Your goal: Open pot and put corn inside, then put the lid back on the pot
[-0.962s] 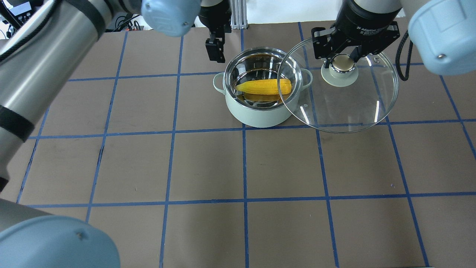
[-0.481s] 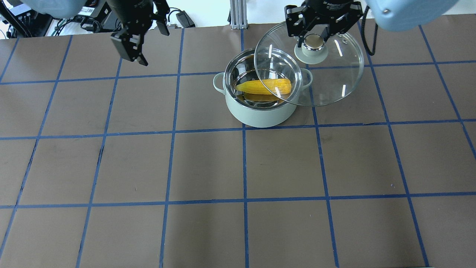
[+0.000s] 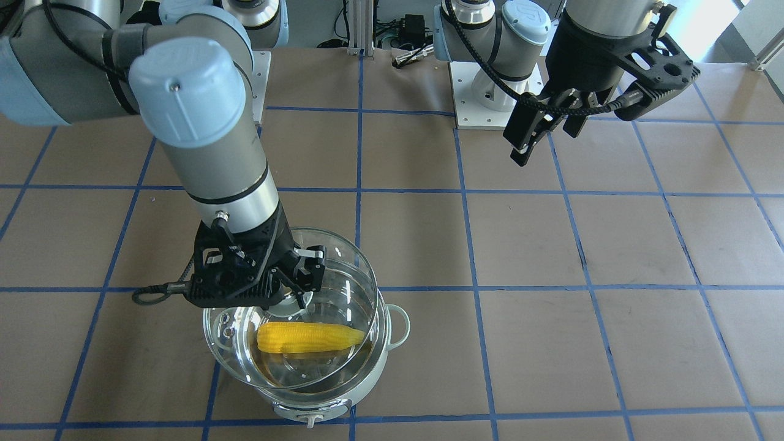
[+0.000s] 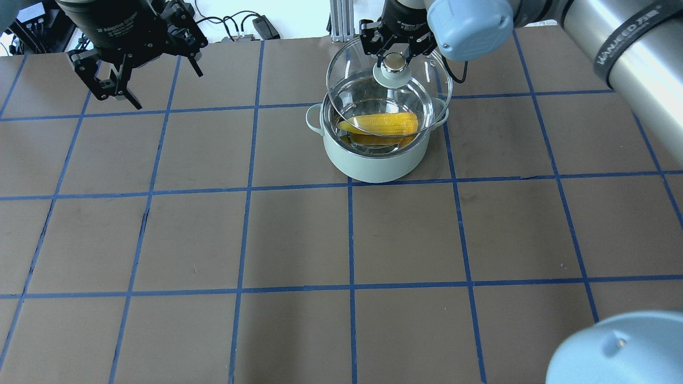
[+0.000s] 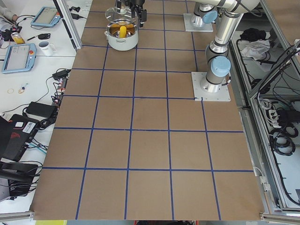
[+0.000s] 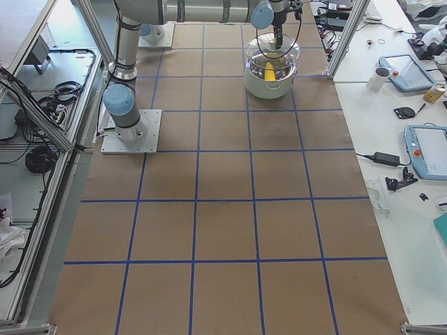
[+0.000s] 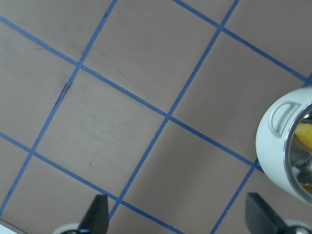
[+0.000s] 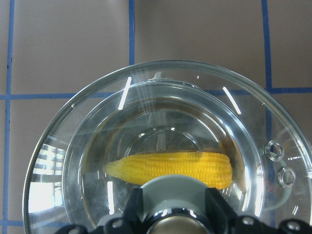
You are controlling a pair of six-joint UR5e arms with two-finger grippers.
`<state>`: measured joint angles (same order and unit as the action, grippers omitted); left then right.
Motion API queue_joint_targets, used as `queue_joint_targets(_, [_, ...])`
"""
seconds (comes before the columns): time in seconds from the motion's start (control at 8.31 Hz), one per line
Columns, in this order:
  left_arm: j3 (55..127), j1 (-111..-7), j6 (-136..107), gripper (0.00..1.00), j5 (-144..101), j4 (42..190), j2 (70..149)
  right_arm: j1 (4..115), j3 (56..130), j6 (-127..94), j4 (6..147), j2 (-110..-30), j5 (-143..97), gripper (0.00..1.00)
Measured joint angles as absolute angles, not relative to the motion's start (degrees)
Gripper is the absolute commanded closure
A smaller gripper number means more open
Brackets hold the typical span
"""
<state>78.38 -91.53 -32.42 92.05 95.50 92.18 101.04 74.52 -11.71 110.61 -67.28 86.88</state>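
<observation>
The pale mint-green pot [image 4: 373, 166] stands on the far middle of the table, with the yellow corn [image 4: 381, 124] lying across its steel inside. My right gripper [image 4: 395, 55] is shut on the knob of the glass lid [image 4: 349, 80] and holds it just above the pot, tilted and offset toward the robot side. In the front-facing view the lid [image 3: 358, 269] overlaps the pot [image 3: 318, 407] and the corn [image 3: 309, 338]. The right wrist view shows the corn [image 8: 170, 168] through the lid [image 8: 73, 161]. My left gripper [image 4: 160, 85] is open and empty, raised far left of the pot [image 7: 280, 141].
The table is brown with a blue tape grid [image 4: 349, 234]. The arm base plates [image 3: 496, 92] sit at the robot's edge. Side benches hold tablets [image 5: 18, 58], a mug [image 5: 45, 47] and cables.
My right gripper carried the lid leftward from beside the pot to over it. My left arm drew back from the pot to the far left.
</observation>
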Motion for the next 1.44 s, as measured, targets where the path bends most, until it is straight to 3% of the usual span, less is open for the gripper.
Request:
queue_joint_targets(0.6, [79.1, -90.9, -9.9, 0.0, 93.0, 96.8, 90.6, 102.1, 74.7, -13.4, 114.1, -61.8, 86.7, 0.62])
queue_joint_targets(1.44, [79.4, -88.8, -7.7, 0.0, 92.5, 96.3, 92.2, 103.1, 76.7, -13.5, 115.6, -61.5, 88.6, 0.63])
